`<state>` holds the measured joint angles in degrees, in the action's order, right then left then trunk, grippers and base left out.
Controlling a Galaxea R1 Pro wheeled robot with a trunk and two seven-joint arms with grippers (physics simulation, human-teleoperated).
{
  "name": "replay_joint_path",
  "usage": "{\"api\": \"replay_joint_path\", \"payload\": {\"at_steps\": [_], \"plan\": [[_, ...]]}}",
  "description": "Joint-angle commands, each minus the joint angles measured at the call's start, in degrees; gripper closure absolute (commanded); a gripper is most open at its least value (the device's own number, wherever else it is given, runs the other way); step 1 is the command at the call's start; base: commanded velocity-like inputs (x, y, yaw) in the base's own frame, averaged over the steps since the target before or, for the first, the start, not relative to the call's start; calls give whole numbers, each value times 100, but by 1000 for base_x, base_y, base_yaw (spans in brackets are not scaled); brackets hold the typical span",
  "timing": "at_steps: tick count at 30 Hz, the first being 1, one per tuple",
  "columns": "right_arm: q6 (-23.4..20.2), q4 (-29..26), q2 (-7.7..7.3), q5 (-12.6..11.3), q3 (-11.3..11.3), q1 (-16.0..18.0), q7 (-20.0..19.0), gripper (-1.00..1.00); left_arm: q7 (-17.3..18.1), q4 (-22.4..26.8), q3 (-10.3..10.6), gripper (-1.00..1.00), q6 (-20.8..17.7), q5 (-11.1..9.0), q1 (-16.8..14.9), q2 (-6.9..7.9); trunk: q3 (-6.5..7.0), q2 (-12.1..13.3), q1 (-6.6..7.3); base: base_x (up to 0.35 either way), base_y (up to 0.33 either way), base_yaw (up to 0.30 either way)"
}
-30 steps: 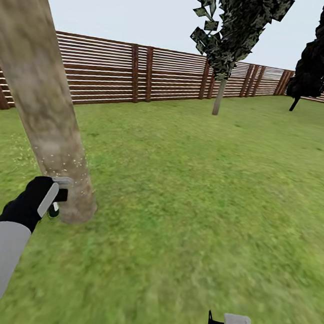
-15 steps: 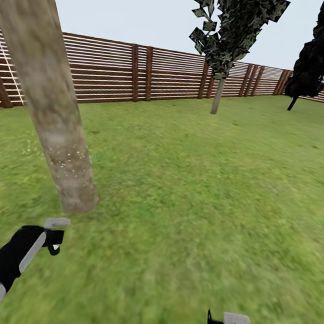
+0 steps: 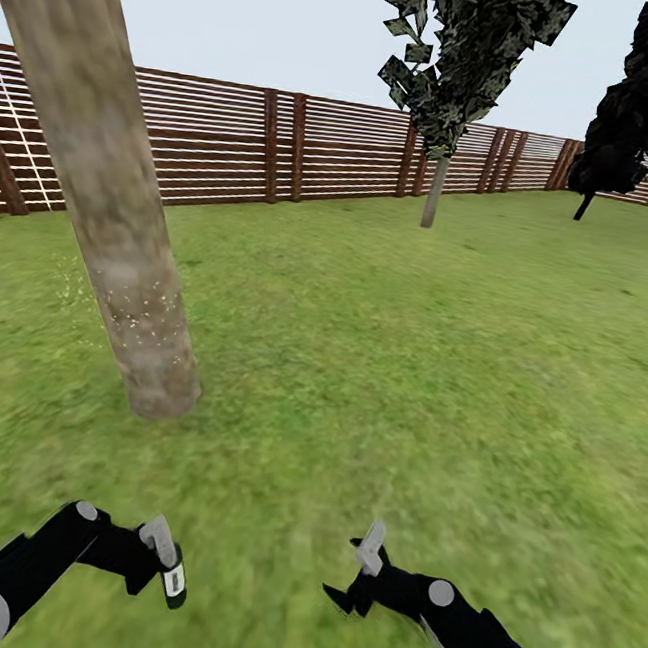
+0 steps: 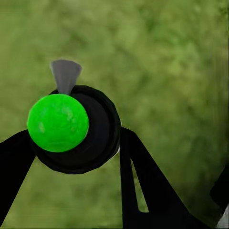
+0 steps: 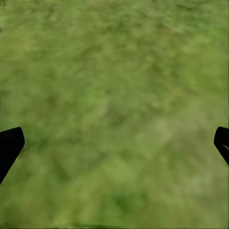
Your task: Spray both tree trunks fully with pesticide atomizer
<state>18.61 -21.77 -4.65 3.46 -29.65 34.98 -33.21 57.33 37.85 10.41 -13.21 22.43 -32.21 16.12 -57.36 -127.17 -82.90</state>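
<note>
- Now the left gripper [image 3: 164, 559] is closed tight on the spray bottle [image 3: 174, 582], low over the grass [image 3: 377, 390]
- Looking down along its fingers, the bottle [image 4: 76, 128] shows as a round dark shape with a bright green top and a small grey tip
- Up ahead of the left gripper and a little to its left stands the near tree trunk [image 3: 107, 199], with pale dust specks [image 3: 143, 319] low down on it
- That dust seems to cover just the low part facing us, so I think this trunk may need more spray higher up and round the sides
- To do it well, lift the bottle, aim the tip at the bare bark and get close before spraying
- Far ahead of both grippers stands the second tree [image 3: 435, 191], close to the wooden fence [image 3: 284, 148]
- Over on the other side, the right gripper [image 3: 361, 570] is wide open and holds nothing, with its fingers [image 5: 9, 145] far apart above the grass
- Lots of open grass lies between the grippers and the far tree, so there is room to drive
- Only the fence closes off the far edge, and a dark tree [image 3: 635, 108] stands far off to the right
</note>
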Motion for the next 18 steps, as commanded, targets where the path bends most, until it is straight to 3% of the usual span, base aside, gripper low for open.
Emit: {"api": "replay_joint_path", "payload": {"at_steps": [1,3,14,18], "plan": [[0,-34,31,70,-32,36,-28,-100,-17,-22,47,100,-27,30,-35,-29,-5,-2,1,0,0,0],[-64,-99,87,131,-32,53,-92,-100,-29,-86,111,100,38,89,-99,-95,-5,-2,1,0,0,0],[-416,-453,87,401,-32,53,-445,-100,-29,-410,460,100,390,410,-400,-455,-5,-2,1,0,0,0],[-285,-451,218,267,-22,53,-378,-100,9,-283,392,100,259,365,-270,-323,-5,-2,1,0,0,0]]}}
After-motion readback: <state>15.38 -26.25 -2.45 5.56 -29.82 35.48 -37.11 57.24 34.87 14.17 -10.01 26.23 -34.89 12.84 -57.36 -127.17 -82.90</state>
